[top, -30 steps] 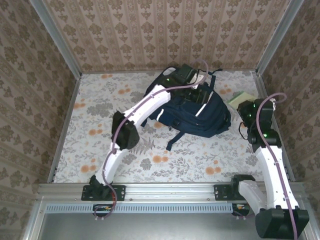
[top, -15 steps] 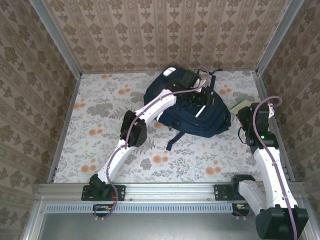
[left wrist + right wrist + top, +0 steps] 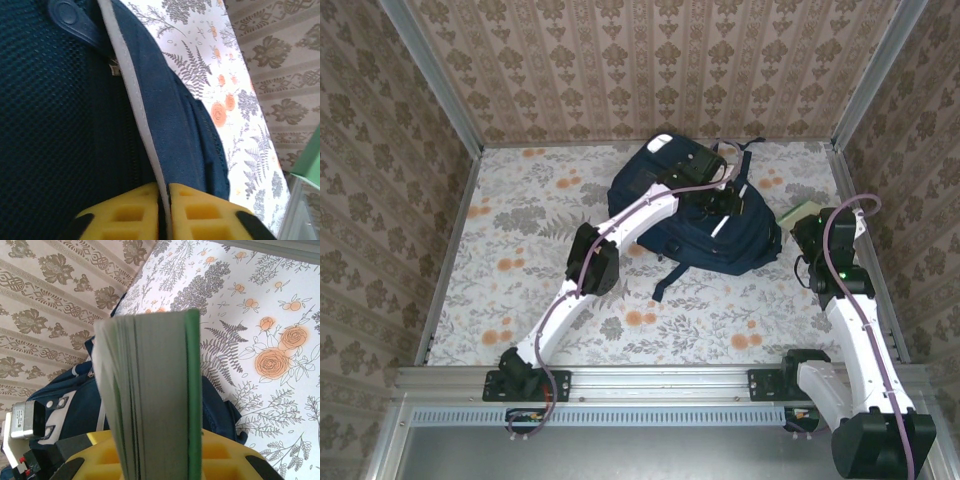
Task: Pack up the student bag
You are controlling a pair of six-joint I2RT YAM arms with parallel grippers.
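**Left holds the bag's rim; the book waits just right of it**

Your left gripper (image 3: 162, 200) is shut on the white-piped edge (image 3: 131, 90) of the student bag (image 3: 745, 238). The two yellow fingers are pressed together with only that thin fabric rim between them. Dark mesh lies to one side of the piping and plain navy cloth to the other, so this looks like the lip of a compartment. How far the mouth gapes cannot be told, because the left arm covers it from above.

Your right gripper (image 3: 155, 447) is clamped on a green-covered book (image 3: 150, 385). The book stands on edge between the fingers, page edges toward the wrist camera and cover upright.

The bag lies on the far middle of the flowered table (image 3: 520, 250). Its long axis appears to run from far left to near right, and a strap trails toward you.

From the right gripper, the bag lies directly to the left, just beside it and not touching. The left arm is the nearer one, since it is already on the bag. The held lip sits to the far left of the book.

The next move likely depends on that leftward line. You would lift the lip to open a gap, then carry the book left and slightly far into it, keeping the book's flat faces in line with the opening. Expect the soft rim to sag if the lift is slight.
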